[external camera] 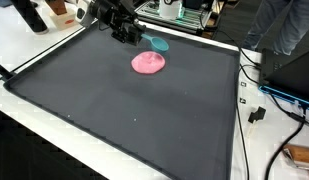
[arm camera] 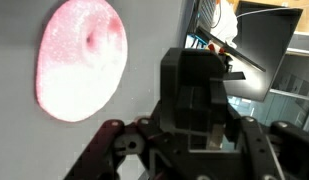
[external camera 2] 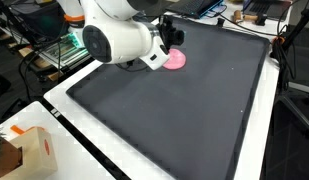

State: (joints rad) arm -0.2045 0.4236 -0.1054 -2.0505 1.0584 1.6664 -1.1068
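Hazard – the gripper (external camera: 132, 36) hangs just beyond the pink disc (external camera: 148, 63). A teal piece (external camera: 158, 43) lies near the disc's rim, close to the fingers; I cannot tell whether it touches them. I judge that a careless descent could knock the teal piece or skid the disc across the dark mat (external camera: 114, 110), since nothing pins either down. I cannot tell whether the pincer is spread or pressed together – the wrist view shows only dark housing. Pose: the arm (external camera 2: 119, 40) reaches over the mat, wrist bent downward, hand above the surface beside the disc.
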